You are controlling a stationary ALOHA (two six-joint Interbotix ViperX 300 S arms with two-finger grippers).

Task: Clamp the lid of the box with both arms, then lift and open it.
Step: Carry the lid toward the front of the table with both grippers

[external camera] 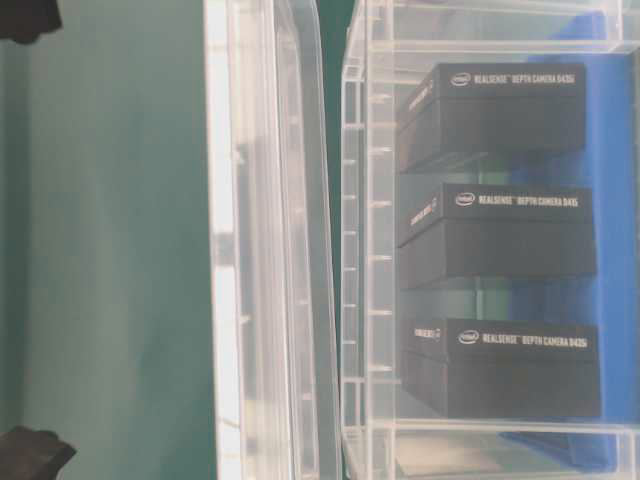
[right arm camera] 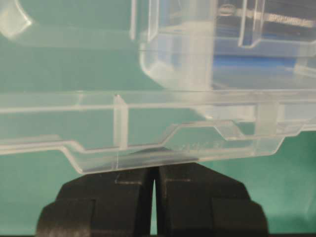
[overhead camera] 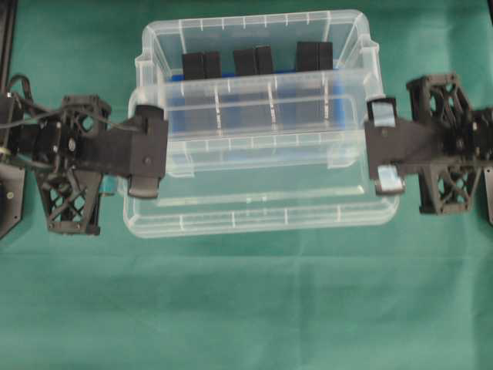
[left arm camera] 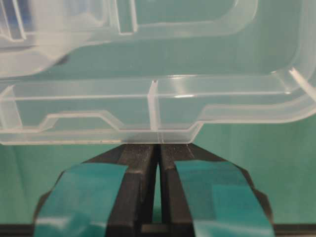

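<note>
**A:** Between the two arms hangs the lid (overhead camera: 262,173), long axis running arm to arm, already off the box (overhead camera: 254,46) and shifted toward the near side; its far edge overlaps the box's front wall from overhead.

**B:** Which arm is nearer?

**A:** Neither. The left fingers (overhead camera: 146,158) sit at the left short end, the right fingers (overhead camera: 385,154) at the right one, each pointing mostly down. Both wrist views show fingers pressed almost together with only a sliver of gap, the lid's end tab at their tips.

**B:** And the box?

**A:** On the green tabletop (overhead camera: 246,308) behind the lid, three black blocks (external camera: 500,240) inside on a blue base.

**B:** So what matters next?

**A:** I'd judge keeping both ends level while carrying it clear; the side view shows a gap between lid and box.
</note>
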